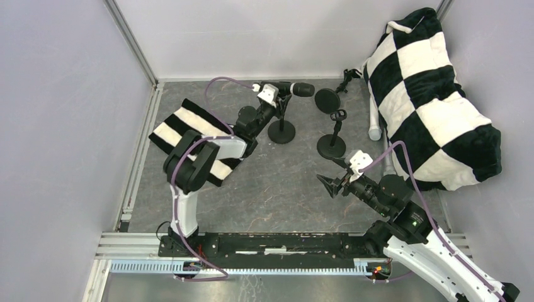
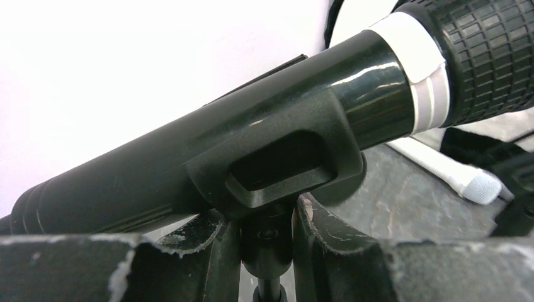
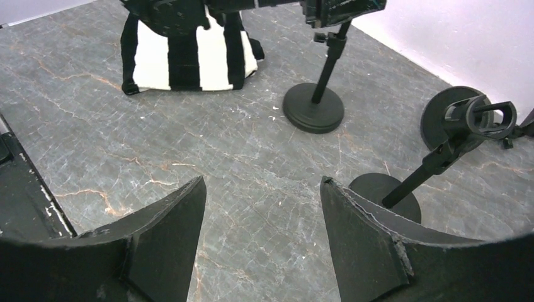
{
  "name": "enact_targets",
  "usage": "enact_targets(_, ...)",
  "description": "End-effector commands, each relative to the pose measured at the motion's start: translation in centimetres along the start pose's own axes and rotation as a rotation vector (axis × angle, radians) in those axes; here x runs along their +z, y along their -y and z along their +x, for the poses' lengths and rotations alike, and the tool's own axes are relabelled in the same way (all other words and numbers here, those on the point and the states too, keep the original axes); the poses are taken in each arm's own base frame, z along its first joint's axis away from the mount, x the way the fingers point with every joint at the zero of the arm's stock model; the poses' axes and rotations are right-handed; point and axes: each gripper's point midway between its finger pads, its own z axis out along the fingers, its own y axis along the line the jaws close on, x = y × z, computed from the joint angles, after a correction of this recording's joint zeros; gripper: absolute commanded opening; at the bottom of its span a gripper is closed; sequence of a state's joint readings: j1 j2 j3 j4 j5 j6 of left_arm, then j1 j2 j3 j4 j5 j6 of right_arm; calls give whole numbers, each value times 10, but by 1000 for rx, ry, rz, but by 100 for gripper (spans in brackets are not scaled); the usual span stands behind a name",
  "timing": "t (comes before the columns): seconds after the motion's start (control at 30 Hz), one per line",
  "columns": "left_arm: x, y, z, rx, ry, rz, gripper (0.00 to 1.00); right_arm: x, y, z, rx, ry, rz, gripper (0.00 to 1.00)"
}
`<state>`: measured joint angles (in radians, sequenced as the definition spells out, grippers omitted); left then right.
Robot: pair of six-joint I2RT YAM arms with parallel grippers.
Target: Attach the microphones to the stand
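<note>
Upper centre of the top view, the black microphone [image 1: 297, 89] sits in the clip [image 2: 277, 167] of the left stand [image 1: 281, 132]. The left gripper [image 2: 264, 217] flanks the clip's neck closely; whether it pinches I cannot tell. It should draw off gently, without tipping the stand. The right gripper [image 3: 262, 182] is spread and empty, and the white microphone [image 1: 376, 123] lies at upper right beside the checkered cushion [image 1: 434, 94]
</note>
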<state>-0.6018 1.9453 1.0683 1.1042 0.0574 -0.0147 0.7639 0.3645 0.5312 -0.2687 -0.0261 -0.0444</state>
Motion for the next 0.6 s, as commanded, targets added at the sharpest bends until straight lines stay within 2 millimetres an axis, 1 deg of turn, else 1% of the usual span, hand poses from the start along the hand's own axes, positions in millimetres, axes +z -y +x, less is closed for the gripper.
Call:
enact_targets(0.0, 42, -6, -37, 29, 213, 79, 2, 5, 11, -8, -38, 43, 56, 73)
enact_targets(0.03, 49, -11, -26, 42, 206, 74, 2, 6, 13, -6, -46, 38, 64, 73)
enact_targets(0.07, 56, -17, -30, 52, 223, 67, 2, 7, 14, -4, -51, 36, 70, 73)
enact_targets(0.1, 63, -24, -20, 56, 218, 58, 2, 8, 16, -1, -57, 31, 80, 73)
enact_targets(0.17, 75, -39, -16, 92, 233, 43, 2, 10, 18, 3, -64, 25, 94, 73)
enact_targets(0.23, 83, -51, -12, 102, 238, 41, 2, 12, 20, 6, -69, 17, 101, 73)
enact_targets(0.3, 86, -62, -7, 106, 228, 44, 2, 13, 20, 9, -73, 9, 101, 74)
enact_targets(0.33, 86, -65, -4, 105, 218, 48, 4, 14, 20, 9, -74, 7, 101, 74)
enact_targets(0.5, 74, -57, 2, 95, 170, 88, 41, 15, 22, 8, -58, 24, 116, 74)
enact_targets(0.57, 67, -54, 3, 74, 157, 96, 51, 15, 20, 7, -48, 28, 111, 74)
